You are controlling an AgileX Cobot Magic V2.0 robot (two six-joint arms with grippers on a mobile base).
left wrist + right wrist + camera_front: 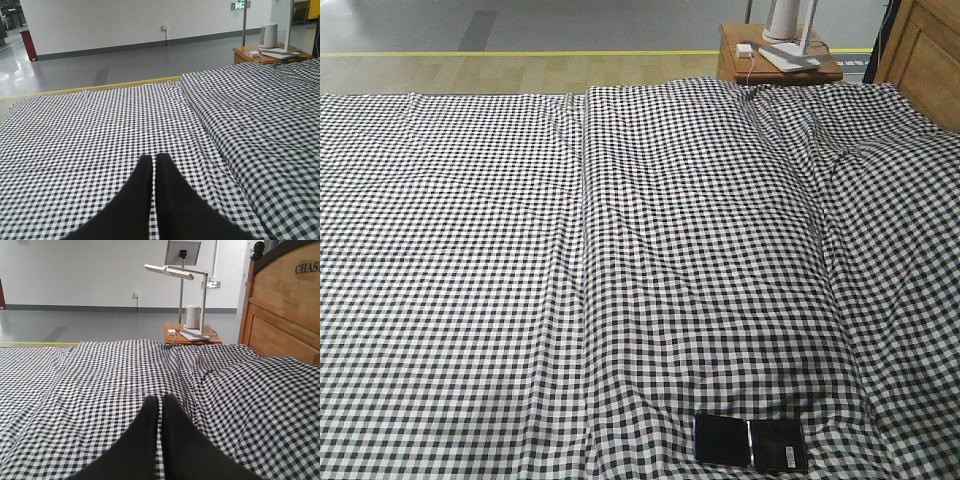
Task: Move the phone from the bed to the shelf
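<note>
The phone [751,442], flat, glossy black with a bright middle crease, lies open on the checked bed [620,260] near its front edge, right of centre. Neither arm shows in the front view. In the left wrist view my left gripper [153,159] hovers over the sheet [100,130], its black fingers pressed together with nothing between them. Seen from the right wrist, the right gripper [160,400] is likewise shut and empty above the bed [100,385]. The phone is out of both wrist views. The shelf is in view.
The small brown shelf with a white lamp base and charger stands past the bed's far right corner. The wooden headboard [280,315] rises on the right. Grey floor with a yellow line [520,52] lies beyond the bed.
</note>
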